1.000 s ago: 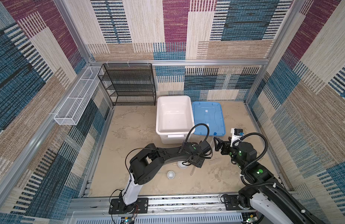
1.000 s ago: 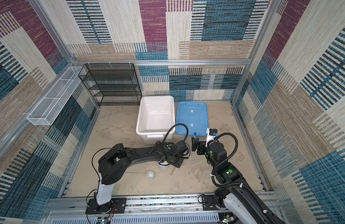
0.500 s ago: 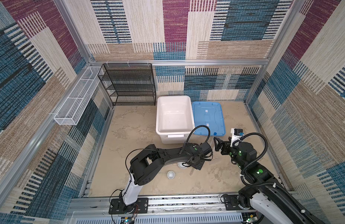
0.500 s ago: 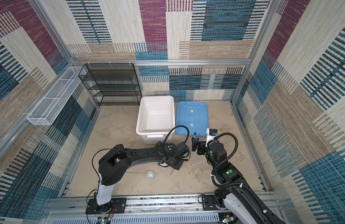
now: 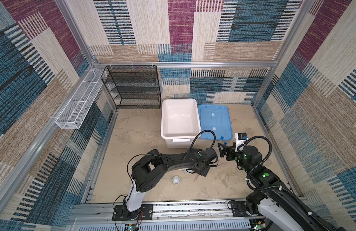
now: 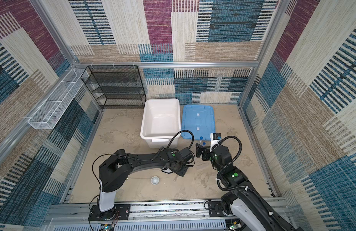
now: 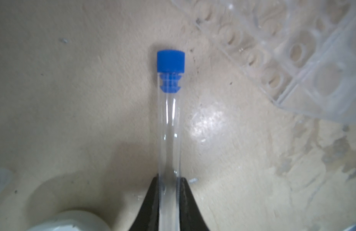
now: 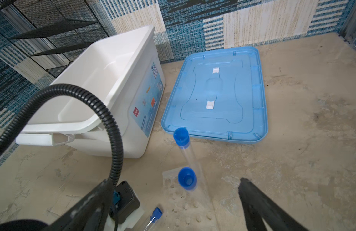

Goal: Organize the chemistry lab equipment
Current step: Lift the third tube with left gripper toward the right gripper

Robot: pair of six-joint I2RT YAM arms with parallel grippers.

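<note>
Looking down in both top views, we see the left tool (image 5: 200,173) (image 6: 180,172) low over the sandy worktop (image 5: 137,140), tucked under its own wrist, so its grip cannot be told from here. The clear closed end of the lying tube (image 5: 195,178) (image 6: 174,178) pokes out just past it. A near bowl (image 5: 185,170), small and white, peeks from beside the tool, and a far bowl (image 5: 176,180) (image 6: 154,180) sits further off toward the arm's base. The right tool (image 5: 222,150) (image 6: 199,150) hangs spread wide. The blue caps of the standing tubes (image 5: 225,143) (image 6: 203,143) rise just beyond its tips, with the blue lid (image 5: 213,120) and white bin (image 5: 179,120) behind them.

From the left wrist, we find the left tool (image 7: 169,178) closed on the lying tube (image 7: 169,124), a black finger pressed to each side. Long, slim and see-through, the tube lies flat on the worktop, plugged by a bright blue ribbed cap at the end away from the tool. The clear rack (image 7: 293,50), pitted with round holes, lies beyond that cap and to one side, apart from it. The near bowl (image 7: 69,222) sits beside the fingers.

From the right wrist, the right tool (image 8: 174,181) gapes, gripping nothing. Between and just ahead of its fingers (image 8: 253,200) the clear rack (image 8: 173,202) holds the two standing tubes (image 8: 190,158), caps up. The lying tube (image 8: 153,218) shows its cap near one finger.
</note>
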